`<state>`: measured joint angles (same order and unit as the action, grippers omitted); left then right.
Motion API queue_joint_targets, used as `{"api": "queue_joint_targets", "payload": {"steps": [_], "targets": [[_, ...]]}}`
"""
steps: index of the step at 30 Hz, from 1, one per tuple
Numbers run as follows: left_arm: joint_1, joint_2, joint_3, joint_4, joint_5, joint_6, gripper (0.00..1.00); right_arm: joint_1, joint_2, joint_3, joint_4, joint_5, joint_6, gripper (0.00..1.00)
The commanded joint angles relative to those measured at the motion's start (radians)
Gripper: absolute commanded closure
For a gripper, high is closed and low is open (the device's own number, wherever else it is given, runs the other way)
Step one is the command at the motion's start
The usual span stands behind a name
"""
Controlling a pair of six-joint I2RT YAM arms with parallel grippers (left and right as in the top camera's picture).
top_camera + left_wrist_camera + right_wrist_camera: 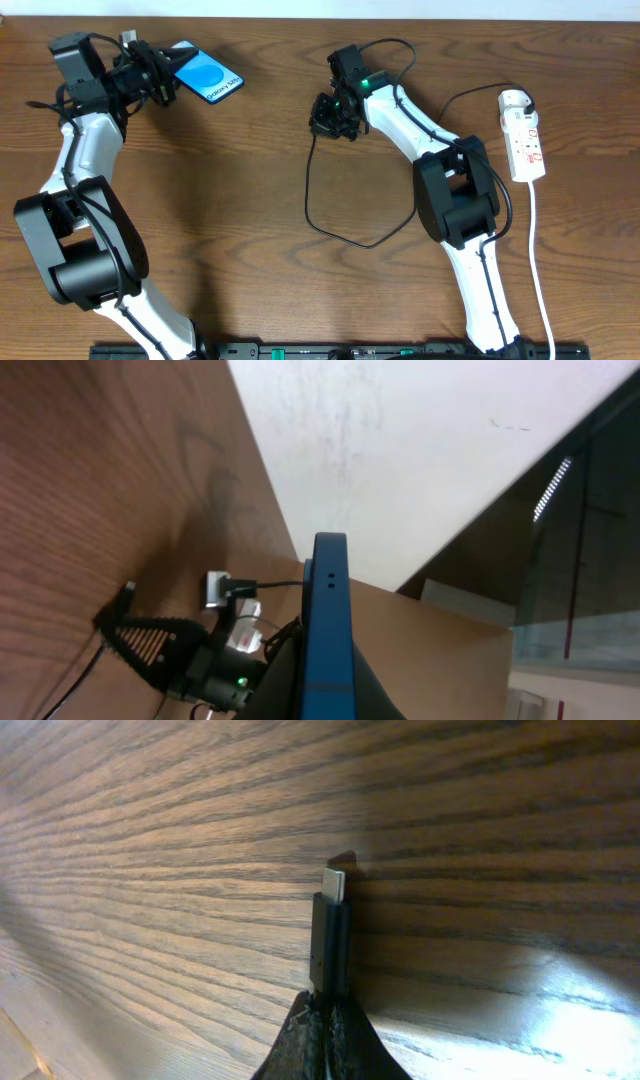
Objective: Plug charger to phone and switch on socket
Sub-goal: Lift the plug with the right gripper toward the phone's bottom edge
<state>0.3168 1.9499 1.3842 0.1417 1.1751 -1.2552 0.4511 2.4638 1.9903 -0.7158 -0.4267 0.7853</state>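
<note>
at the far left of the table (pixel 250 200), the left gripper (pixel 170 73) is clamped on one end of the phone (pixel 209 76), whose blue screen faces up. the left wrist view shows the phone (pixel 328 620) edge-on between the fingers (pixel 283 660). whether it rests on the wood cannot be told. near the middle, the right gripper (pixel 330 115) pinches the charger (pixel 372 244) just behind its plug (pixel 331 935). its fingers (pixel 300 1045) are closed tight around it, and the metal tip points at the tabletop, close to it. the black cable drops from the gripper, loops across the wood toward the robot and climbs back behind the right arm. the socket (pixel 526 135) lies at the far right, well apart from both grippers, its white cord (pixel 537 260) trailing toward the near edge.
</note>
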Motion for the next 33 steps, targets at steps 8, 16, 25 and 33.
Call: {"api": "queue_joint_targets", "payload": {"steps": [8,16,25,33], "targets": [[-0.003,-0.014,0.007,-0.033,0.022,0.051,0.93,-0.077,0.031,0.009,0.039,-0.249,-0.428,0.99],[-0.016,-0.014,0.007,-0.032,0.079,0.082,0.93,-0.159,0.005,0.009,-0.093,-0.649,-0.794,0.99],[-0.055,-0.014,0.007,-0.027,0.168,0.100,0.93,-0.160,-0.132,0.009,-0.416,-0.650,-1.146,0.99],[-0.072,-0.014,0.007,0.026,0.254,0.100,0.93,-0.124,-0.238,0.009,-0.497,-0.683,-1.186,0.99]]}}
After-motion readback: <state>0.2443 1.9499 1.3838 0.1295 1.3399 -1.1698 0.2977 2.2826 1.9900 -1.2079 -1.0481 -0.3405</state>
